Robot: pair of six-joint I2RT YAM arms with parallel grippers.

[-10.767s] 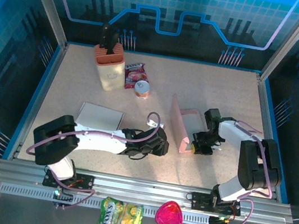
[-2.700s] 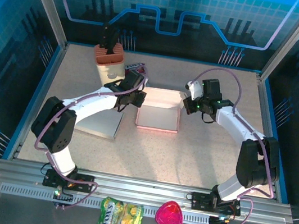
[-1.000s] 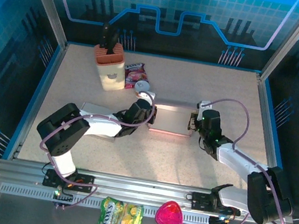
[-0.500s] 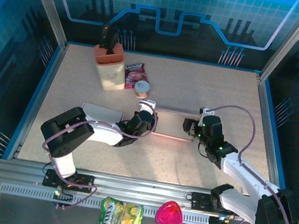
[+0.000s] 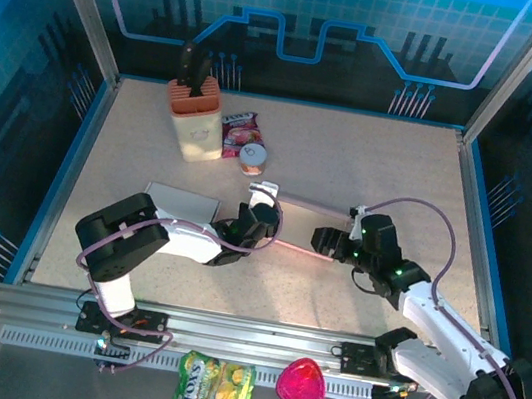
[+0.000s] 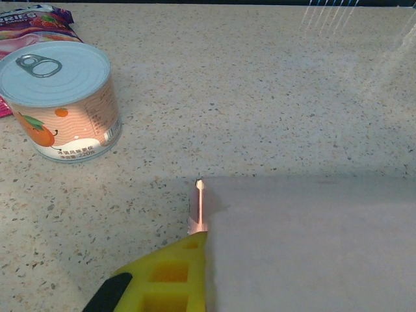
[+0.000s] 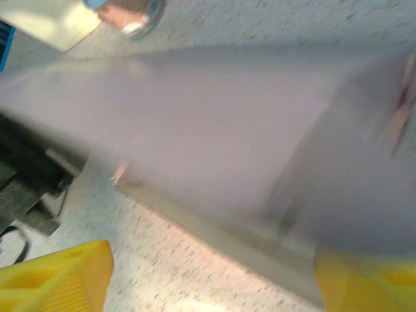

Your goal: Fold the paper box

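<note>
The paper box (image 5: pixel 304 228) is mid-table (image 5: pixel 402 171), right between the two arms, and looks tipped up rather than lying flat. The left end effector (image 5: pixel 260 224) is pinching the box's left edge, with the orange can (image 6: pixel 62 97) a bit farther back. The right end effector (image 7: pixel 208 276) has its fingers spread wide at the box's right end.

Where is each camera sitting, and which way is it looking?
Top camera: high behind the arms, looking down at the table; both arms, left claw and right claw show.
Left wrist camera: low on the left arm, looking along the paper box toward the can; one yellow finger shows.
Right wrist camera: on the right arm, blurry, facing the box; two yellow fingers show.
Shared: both wrist cameras see the box, from opposite ends.
</note>
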